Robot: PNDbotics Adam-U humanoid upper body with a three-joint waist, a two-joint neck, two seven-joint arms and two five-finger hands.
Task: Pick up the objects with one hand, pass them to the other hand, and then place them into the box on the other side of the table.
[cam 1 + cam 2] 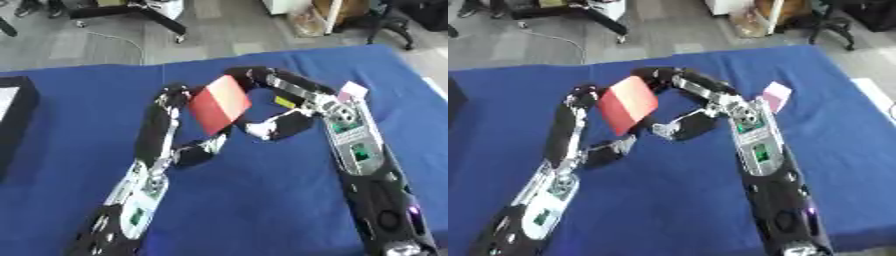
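A red cube (220, 104), fading to pink at its top, is held tilted above the blue table (262, 200) between both hands. My left hand (173, 97) curls over its left edge from the left, with the thumb (203, 150) under its lower corner. My right hand (262, 77) arches over the top right corner, with the thumb (278, 126) close to the lower right edge. A black box (13, 112) lies at the table's left edge, partly cut off by the frame.
A small pink and white object (353, 90) lies on the cloth just right of my right wrist, and a yellow bit (284, 102) shows under that arm. Chair legs and a cable are on the floor beyond the far edge.
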